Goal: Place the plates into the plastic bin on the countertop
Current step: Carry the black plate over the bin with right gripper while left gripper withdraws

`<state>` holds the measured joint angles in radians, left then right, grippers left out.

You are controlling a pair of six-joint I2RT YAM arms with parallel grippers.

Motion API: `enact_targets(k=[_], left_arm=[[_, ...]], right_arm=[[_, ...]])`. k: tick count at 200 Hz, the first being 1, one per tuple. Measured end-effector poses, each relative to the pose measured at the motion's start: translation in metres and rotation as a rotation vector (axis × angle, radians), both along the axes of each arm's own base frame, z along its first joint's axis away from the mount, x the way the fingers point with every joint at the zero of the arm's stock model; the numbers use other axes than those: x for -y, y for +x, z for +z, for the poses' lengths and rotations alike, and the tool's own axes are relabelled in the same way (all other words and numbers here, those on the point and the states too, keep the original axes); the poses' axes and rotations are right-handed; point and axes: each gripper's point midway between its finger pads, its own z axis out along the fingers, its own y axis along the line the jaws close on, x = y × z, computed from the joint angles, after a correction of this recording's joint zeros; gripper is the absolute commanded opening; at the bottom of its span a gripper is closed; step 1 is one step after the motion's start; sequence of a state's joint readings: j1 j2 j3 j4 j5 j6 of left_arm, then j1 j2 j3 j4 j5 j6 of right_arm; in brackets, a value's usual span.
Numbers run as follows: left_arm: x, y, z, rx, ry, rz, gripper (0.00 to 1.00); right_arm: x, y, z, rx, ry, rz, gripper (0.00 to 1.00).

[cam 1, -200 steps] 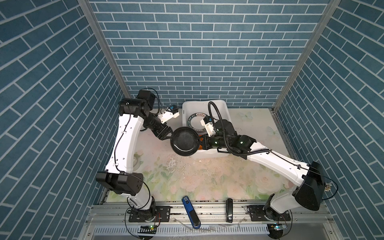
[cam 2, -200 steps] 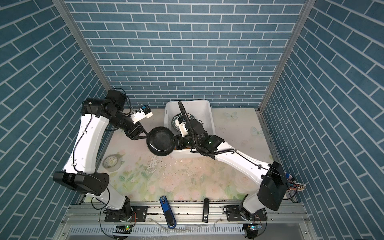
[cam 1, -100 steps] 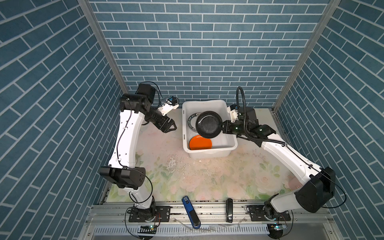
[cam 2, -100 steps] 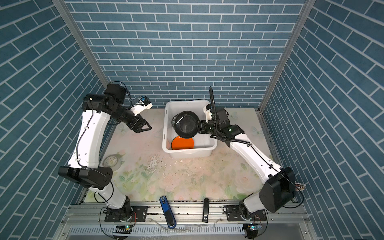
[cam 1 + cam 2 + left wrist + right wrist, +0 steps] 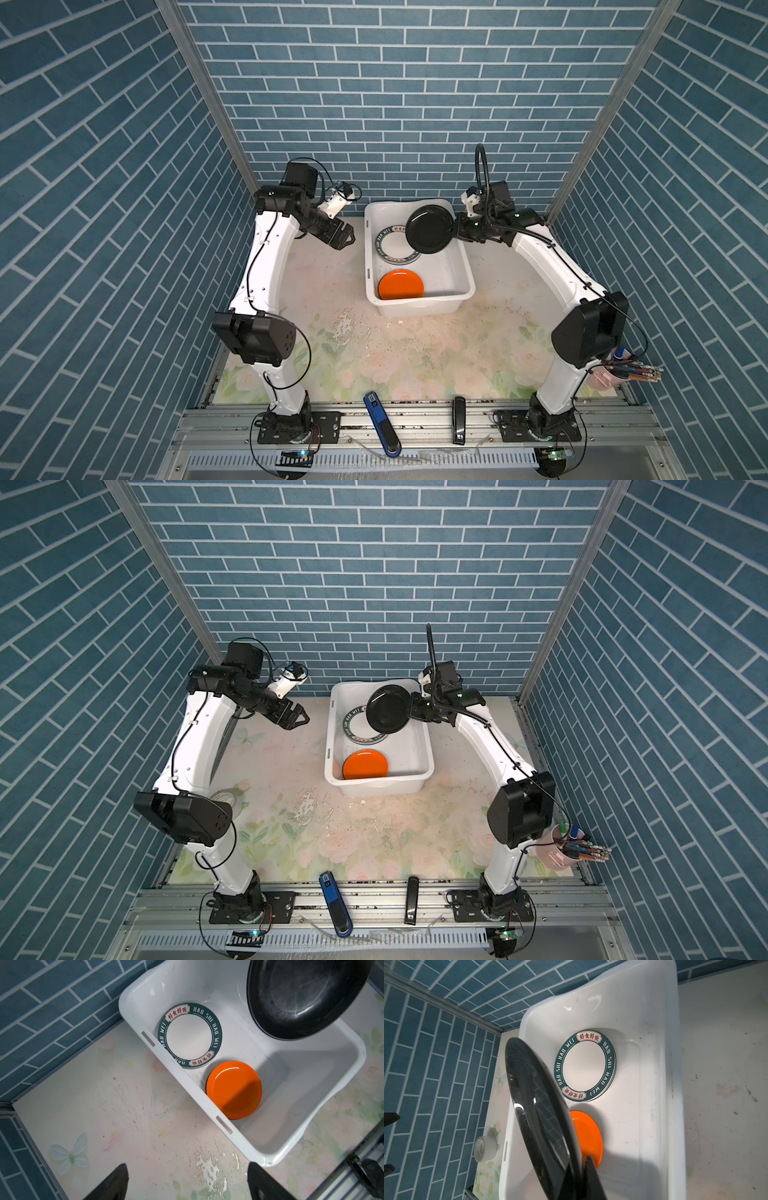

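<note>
Pinched by its rim in the tightly closed right gripper [image 5: 455, 227]: black plate [image 5: 429, 228], tilted steeply over the far end of the plastic bin [image 5: 451, 274]. On the bin floor: teal lettered-rim plate [image 5: 392, 251] and orange plate [image 5: 401, 284], side by side. Spread wide and empty above the countertop [image 5: 324, 291], apart from the bin: left gripper [image 5: 345, 240]

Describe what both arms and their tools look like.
Both the left arm and right arm have glossy white link shells joined by boxy black joint housings, with thin black cables clipped along them. Each wrist carries a small white camera mount; a ribbed black hose arches over the right one. The left tool and right tool are black and taper to points.
</note>
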<state>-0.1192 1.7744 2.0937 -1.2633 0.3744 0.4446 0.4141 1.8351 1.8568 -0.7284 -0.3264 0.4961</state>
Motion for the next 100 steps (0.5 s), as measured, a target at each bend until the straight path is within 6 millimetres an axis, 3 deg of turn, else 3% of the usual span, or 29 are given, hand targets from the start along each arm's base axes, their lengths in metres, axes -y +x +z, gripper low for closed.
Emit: enact_targets(k=[25, 73, 100], left_arm=[[-0.001, 0.002, -0.004, 0.059, -0.026, 0.032, 0.92], [0.002, 0.004, 0.018, 0.222, -0.105, 0.069, 0.94], [0.007, 0.01, 0.023, 0.25, -0.138, 0.061, 0.94]], right_arm=[[-0.001, -0.004, -0.015, -0.075, -0.034, 0.019, 0.0], [-0.015, -0.007, -0.033, -0.15, -0.091, 0.094, 0.0], [-0.032, -0.015, -0.061, -0.211, -0.126, 0.141, 0.0]])
